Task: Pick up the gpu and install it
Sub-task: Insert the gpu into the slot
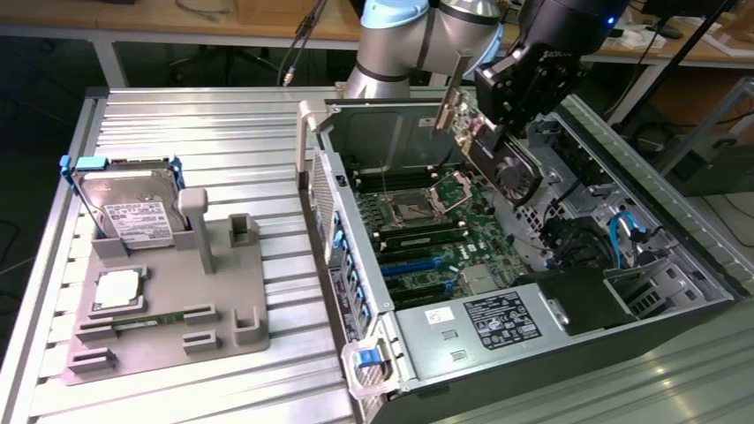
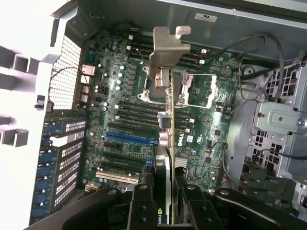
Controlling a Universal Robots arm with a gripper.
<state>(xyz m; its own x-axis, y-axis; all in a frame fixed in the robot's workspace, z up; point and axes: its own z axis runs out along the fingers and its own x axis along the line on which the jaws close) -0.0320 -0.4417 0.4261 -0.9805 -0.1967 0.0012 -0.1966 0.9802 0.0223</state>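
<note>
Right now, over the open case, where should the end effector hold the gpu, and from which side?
On its long upper edge, clamping both flat faces, coming from above, as the end effector grips the gpu now. The card is thin, and its bracket and lower edge are left free.

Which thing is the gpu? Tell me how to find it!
Find the big open computer case. Above its green motherboard, the black gripper holds the gpu, a thin flat card. The bent silver bracket at one end sets it apart from the boxy hard drive outside the case.
</note>
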